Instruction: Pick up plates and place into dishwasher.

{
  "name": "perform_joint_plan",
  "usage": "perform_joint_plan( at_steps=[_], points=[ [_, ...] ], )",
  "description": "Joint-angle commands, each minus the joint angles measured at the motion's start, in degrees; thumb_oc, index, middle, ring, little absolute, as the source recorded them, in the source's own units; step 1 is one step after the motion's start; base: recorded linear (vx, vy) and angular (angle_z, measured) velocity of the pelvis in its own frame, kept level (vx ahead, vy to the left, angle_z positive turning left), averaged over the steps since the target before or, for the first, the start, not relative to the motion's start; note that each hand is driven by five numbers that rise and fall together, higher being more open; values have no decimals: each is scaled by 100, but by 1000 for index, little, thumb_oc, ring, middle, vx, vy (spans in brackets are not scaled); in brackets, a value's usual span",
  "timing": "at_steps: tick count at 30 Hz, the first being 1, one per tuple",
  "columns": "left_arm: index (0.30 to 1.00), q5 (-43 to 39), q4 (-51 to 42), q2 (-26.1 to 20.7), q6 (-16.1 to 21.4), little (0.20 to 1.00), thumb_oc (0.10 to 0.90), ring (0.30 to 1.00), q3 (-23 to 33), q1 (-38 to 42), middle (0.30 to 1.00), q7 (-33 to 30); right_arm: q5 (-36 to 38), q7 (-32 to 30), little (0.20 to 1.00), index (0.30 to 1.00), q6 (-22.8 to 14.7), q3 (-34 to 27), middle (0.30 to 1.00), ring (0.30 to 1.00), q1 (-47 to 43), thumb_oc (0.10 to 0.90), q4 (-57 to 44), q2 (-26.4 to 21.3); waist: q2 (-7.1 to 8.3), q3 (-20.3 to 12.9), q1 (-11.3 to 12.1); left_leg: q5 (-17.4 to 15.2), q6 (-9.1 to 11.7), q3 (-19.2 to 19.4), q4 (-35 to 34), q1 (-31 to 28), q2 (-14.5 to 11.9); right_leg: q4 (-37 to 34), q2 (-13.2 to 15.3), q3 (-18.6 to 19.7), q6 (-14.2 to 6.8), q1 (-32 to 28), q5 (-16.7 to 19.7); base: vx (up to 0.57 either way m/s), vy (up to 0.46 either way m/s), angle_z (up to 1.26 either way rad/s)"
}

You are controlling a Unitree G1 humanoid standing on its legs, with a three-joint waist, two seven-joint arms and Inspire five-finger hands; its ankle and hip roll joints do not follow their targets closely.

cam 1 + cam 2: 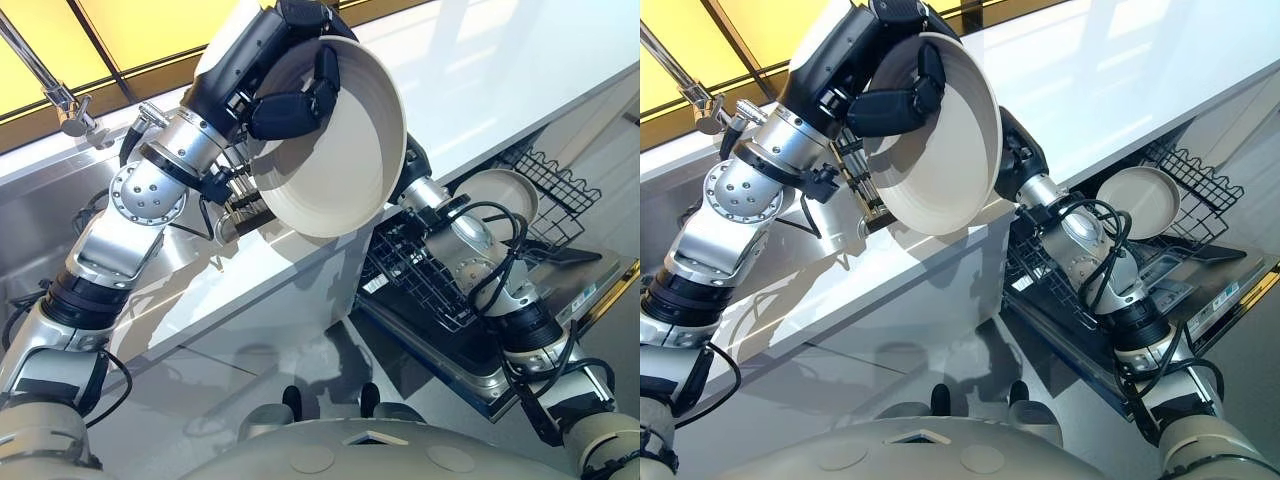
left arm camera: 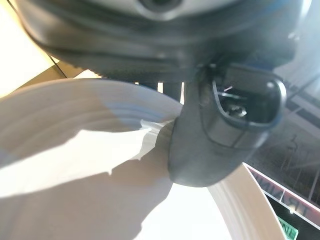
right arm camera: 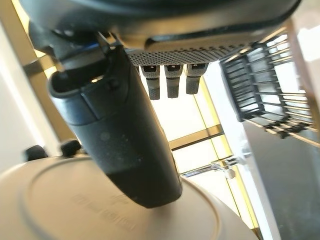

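Here, starting at nine o'clock in the head views, a chrome tap (image 1: 62, 103) leans over a steel sink (image 1: 40, 235) set in the white counter (image 1: 500, 70). Toward eleven o'clock the left hand (image 1: 290, 100) is raised above the counter, its fingers and thumb curled over the rim of a large cream plate (image 1: 335, 150); the plate is lifted clear of the counter and tilted up on edge, hollow side facing the camera. The left wrist view shows the thumb (image 2: 220, 130) pressed on the plate's inner face.

Behind the plate, near the centre, the right hand (image 1: 1015, 150) reaches up at the plate's far side. In the right wrist view its thumb (image 3: 125, 145) lies across the plate's underside with the fingers (image 3: 172, 80) straight and relaxed beyond it, not curled round anything.

At three o'clock the dishwasher's black wire rack (image 1: 560, 190) is pulled out over the open door (image 1: 590, 290), below the counter's edge. A second, smaller plate (image 1: 505, 195) lies nearly flat in the rack.
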State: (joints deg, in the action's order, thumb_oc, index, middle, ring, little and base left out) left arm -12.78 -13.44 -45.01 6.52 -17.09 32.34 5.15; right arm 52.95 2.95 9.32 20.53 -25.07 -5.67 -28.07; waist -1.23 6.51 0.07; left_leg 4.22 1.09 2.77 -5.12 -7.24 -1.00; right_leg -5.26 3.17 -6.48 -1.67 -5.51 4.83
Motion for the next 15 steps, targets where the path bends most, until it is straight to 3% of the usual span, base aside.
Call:
perform_joint_plan(
  at_steps=[1, 5, 9, 12, 15],
  points=[
    [300, 245, -67, -14, 569, 200, 100, 300, -4, 497, 300, -377, -372, -268, 900, 900, -652, -254, 900, 900, -659, 800, -298, 338, 197, -614, 36, -260, -33, 230, 12, 45, 135, 36, -116, -304, -125, -261, -285, 0, 0, 0],
    [300, 698, 107, -383, 588, 200, 100, 300, 433, 338, 300, -890, -2067, -1120, 900, 900, -1101, -779, 900, 900, -682, 800, -175, -97, 162, -625, 22, -267, -34, 246, 12, 44, 126, 35, -122, -251, -125, -250, -274, 0, 0, 0],
    [300, 1478, 493, -717, 662, 200, 100, 300, 1047, -2, 300, -1587, -1293, -770, 900, 900, -1242, -1179, 900, 900, -556, 800, -429, -161, 119, -630, 69, -269, -38, 199, 12, 50, 139, 40, -122, -239, -121, -251, -279, 1, 7, -1],
    [300, 1765, 1298, -1169, 811, 200, 100, 300, 1483, -109, 300, -2374, -661, -260, 900, 900, -1254, -1297, 900, 900, -415, 800, -661, -237, 78, -648, 107, -248, -31, 142, 12, 74, 168, 45, -100, -296, -124, -249, -283, -12, 36, -6],
    [300, 1817, 1885, -1447, 739, 200, 100, 300, 1472, 103, 300, -2946, -389, -107, 900, 900, -1257, -1326, 900, 900, -401, 800, -692, -250, 55, -674, 99, -242, -27, 82, 12, 89, 199, 44, -82, -353, -132, -248, -281, 0, 0, 0]
  ],
)
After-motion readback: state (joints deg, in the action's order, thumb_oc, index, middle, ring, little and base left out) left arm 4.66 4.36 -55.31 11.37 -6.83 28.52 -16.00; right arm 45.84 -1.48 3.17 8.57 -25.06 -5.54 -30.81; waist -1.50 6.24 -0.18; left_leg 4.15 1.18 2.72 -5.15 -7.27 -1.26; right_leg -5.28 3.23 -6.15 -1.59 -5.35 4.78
